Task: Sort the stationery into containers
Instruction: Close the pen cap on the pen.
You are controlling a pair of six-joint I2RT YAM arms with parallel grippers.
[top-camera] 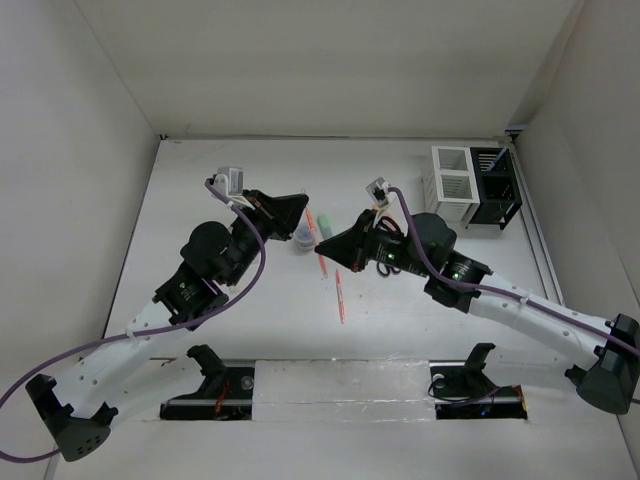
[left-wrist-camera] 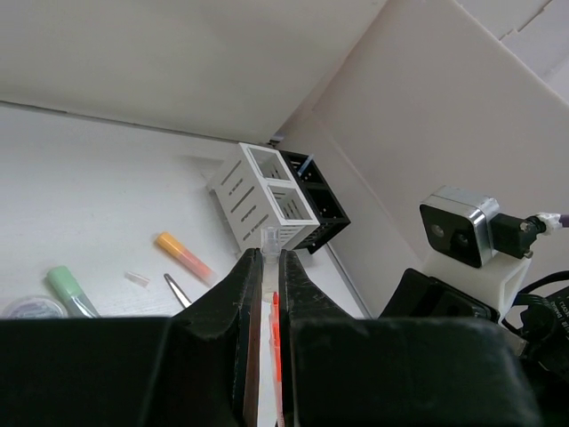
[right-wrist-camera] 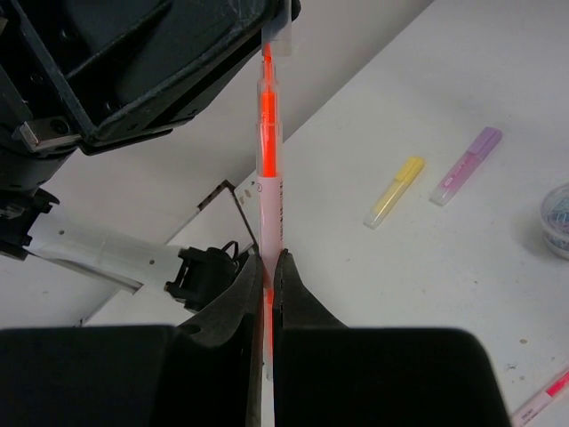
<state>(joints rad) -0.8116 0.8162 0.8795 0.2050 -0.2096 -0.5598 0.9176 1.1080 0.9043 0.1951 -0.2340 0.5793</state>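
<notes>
Both grippers are shut on the same thin orange-red pen (top-camera: 311, 224), one at each end, holding it above the table. My left gripper (top-camera: 303, 212) pinches one end; the pen's clear tip (left-wrist-camera: 268, 238) sticks out past the fingertips (left-wrist-camera: 267, 258). My right gripper (right-wrist-camera: 269, 258) clamps the pen's barrel (right-wrist-camera: 269, 178), which runs up to the left gripper's fingers (right-wrist-camera: 178, 62). The white organizer (top-camera: 452, 183) and black organizer (top-camera: 494, 185) stand at the far right, also seen in the left wrist view, white (left-wrist-camera: 262, 191) and black (left-wrist-camera: 316, 200).
Another orange-red pen (top-camera: 340, 297) lies on the table. A green highlighter (left-wrist-camera: 71, 292), an orange highlighter (left-wrist-camera: 182, 253) and a round clear pot (left-wrist-camera: 31, 309) lie below. A yellow highlighter (right-wrist-camera: 396, 191) and a purple one (right-wrist-camera: 467, 165) lie side by side. Walls close in on three sides.
</notes>
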